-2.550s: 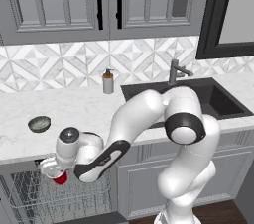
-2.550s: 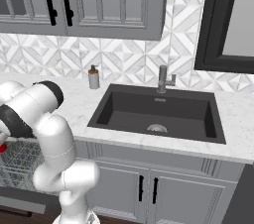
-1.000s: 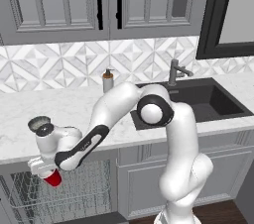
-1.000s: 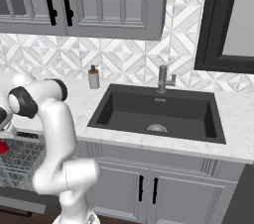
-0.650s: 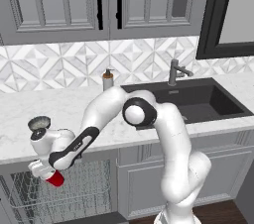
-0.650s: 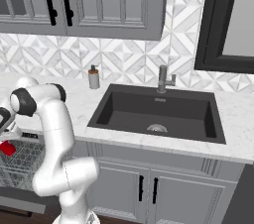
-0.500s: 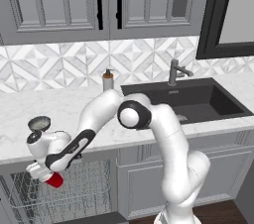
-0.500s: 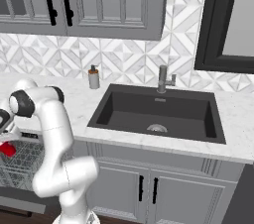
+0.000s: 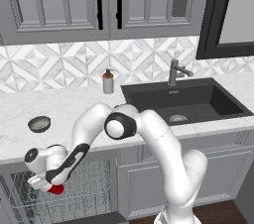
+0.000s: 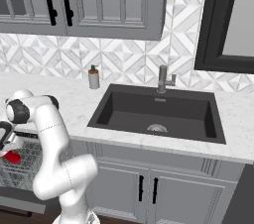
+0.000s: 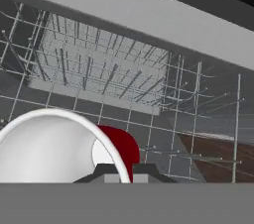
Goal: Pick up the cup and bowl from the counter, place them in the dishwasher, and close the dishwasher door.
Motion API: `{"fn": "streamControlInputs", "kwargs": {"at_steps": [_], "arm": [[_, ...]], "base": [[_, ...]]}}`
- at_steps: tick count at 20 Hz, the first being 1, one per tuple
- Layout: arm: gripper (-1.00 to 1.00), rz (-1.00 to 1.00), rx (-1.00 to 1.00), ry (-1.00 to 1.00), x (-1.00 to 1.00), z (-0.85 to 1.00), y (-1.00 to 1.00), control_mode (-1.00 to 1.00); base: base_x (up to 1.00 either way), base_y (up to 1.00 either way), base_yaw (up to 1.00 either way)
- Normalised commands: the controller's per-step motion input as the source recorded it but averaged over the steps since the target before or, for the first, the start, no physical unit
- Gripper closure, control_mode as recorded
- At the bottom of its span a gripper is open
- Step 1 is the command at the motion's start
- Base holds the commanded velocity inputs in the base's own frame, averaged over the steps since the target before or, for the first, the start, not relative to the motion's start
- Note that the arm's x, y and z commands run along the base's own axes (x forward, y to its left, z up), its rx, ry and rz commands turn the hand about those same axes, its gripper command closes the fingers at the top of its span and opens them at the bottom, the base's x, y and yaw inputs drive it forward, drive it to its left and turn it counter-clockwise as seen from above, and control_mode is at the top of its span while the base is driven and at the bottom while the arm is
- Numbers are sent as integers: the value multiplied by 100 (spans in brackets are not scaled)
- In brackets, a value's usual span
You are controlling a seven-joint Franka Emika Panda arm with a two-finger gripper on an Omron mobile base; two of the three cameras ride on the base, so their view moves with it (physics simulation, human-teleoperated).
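My gripper [image 9: 48, 185] is shut on the red cup [image 9: 56, 189] and holds it low in front of the counter [image 9: 74, 111], over the grey wire rack [image 9: 92, 188] of the open dishwasher. In the right base view the cup [image 10: 12, 157] hangs at the far left, just above the rack [image 10: 22, 171]. In the hand view the cup [image 11: 123, 144] lies tilted between my fingertips, with its white inside facing the camera and the rack [image 11: 109, 74] beyond. The dark speckled bowl [image 9: 39, 124] sits on the counter, up and left of the gripper. The dishwasher door lies flat below the rack.
A grey soap dispenser [image 9: 108, 82] stands by the backsplash, left of the black sink [image 9: 183, 101] and its faucet [image 9: 173, 72]. Grey cabinet doors [image 10: 144, 188] close the space under the sink. My own arm arcs over the counter edge above the rack.
The gripper has carried the cup down and to the left, from the level of the counter edge to just above the rack. The elbow has swung left, and the bowl has stayed put.
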Motion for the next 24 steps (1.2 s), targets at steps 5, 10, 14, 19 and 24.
{"fn": "streamControlInputs", "kwargs": {"at_steps": [5, 10, 14, 19, 24], "arm": [[100, 0, -1, -5, 41, -55, 2, -100], [100, 0, 0, -2, 49, -23, 12, -100], [100, 0, 0, -20, 22, -36, 5, -100], [100, 0, 0, -20, 1, -9, 0, -100], [100, 0, 0, -1, 13, 0, 1, -100]], "base": [[0, 0, 0], [0, 0, 0], [0, 0, 0], [0, 0, 0], [0, 0, 0]]}}
